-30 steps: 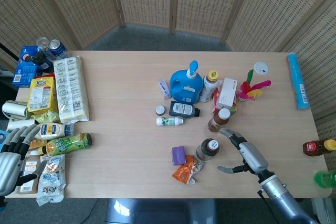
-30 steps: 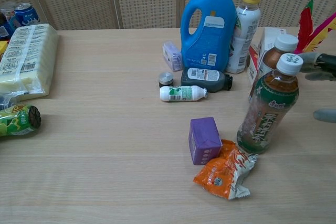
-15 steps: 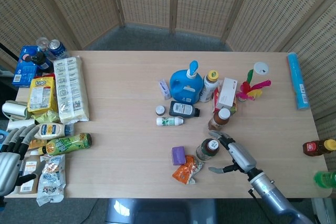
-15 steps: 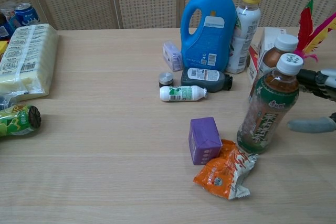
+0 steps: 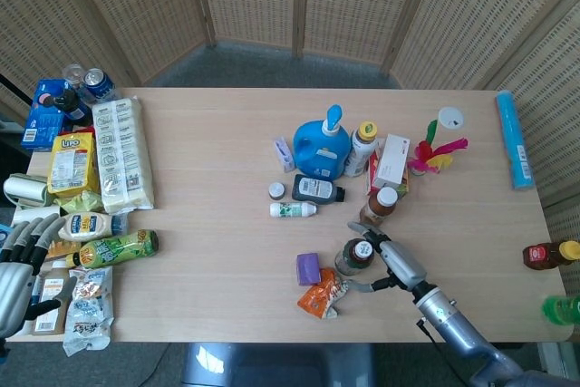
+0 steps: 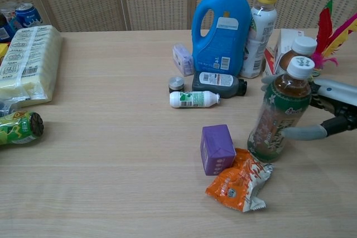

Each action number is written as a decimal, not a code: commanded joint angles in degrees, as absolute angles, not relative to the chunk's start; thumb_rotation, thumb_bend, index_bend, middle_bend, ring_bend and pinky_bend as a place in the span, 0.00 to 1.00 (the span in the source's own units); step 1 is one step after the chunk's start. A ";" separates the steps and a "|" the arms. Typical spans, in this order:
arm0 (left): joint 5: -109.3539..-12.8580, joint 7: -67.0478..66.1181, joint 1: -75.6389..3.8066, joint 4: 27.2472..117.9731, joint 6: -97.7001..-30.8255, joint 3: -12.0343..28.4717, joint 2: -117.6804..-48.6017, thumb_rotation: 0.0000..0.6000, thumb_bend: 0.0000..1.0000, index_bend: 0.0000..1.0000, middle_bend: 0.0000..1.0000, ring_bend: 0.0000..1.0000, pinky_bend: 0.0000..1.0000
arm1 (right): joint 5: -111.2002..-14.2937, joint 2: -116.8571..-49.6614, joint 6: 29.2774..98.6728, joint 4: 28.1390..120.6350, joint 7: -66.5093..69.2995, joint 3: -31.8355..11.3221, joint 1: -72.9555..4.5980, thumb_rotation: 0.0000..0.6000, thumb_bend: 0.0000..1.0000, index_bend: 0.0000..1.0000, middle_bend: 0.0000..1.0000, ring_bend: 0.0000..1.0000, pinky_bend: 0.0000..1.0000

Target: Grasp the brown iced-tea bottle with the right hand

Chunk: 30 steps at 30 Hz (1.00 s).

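An iced-tea bottle (image 5: pixel 355 256) with brown liquid, a green label and a white cap stands at the front middle of the table (image 5: pixel 217 178), leaning slightly right in the chest view (image 6: pixel 279 118). My right hand (image 5: pixel 399 269) reaches it from the right. Its thumb (image 6: pixel 304 132) lies across the bottle's front and the other fingers (image 6: pixel 334 90) pass behind it, touching but not closed around it. A second, darker brown bottle (image 5: pixel 379 207) with a white cap stands just behind. My left hand (image 5: pixel 18 269) hangs off the table's left front corner with fingers spread, holding nothing.
A purple box (image 6: pixel 216 149) and an orange snack packet (image 6: pixel 240 184) lie just left of the tea bottle. Behind are a blue detergent jug (image 6: pixel 222 29), a white bottle lying flat (image 6: pixel 192 99), a dark flat bottle (image 6: pixel 218 83) and a red-white carton (image 5: pixel 390 162). Snacks crowd the left edge.
My right hand has moved left to the green-label tea bottle and now brackets it. The bottle has shifted a little left and tilted. The left hand has stayed put.
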<state>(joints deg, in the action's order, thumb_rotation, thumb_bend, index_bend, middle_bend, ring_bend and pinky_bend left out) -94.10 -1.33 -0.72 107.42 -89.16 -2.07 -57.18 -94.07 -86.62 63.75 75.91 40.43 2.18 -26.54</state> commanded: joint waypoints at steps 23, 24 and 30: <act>-92.93 -1.82 0.31 107.62 -89.67 -2.31 -56.97 1.00 0.37 0.00 0.00 0.00 0.00 | -89.93 -92.53 63.57 64.94 52.71 -1.05 -28.95 1.00 0.13 0.67 1.00 0.66 0.54; -92.91 -1.71 0.35 107.52 -89.68 -2.31 -57.05 1.00 0.37 0.00 0.00 0.00 0.00 | -89.70 -92.06 63.81 65.26 52.89 -1.17 -28.81 1.00 0.13 0.68 1.00 0.67 0.54; -92.93 -1.42 0.24 107.13 -89.37 -2.29 -57.50 1.00 0.38 0.00 0.00 0.00 0.00 | -89.28 -88.52 65.59 68.19 51.41 -1.47 -27.85 1.00 0.13 0.70 1.00 0.69 0.54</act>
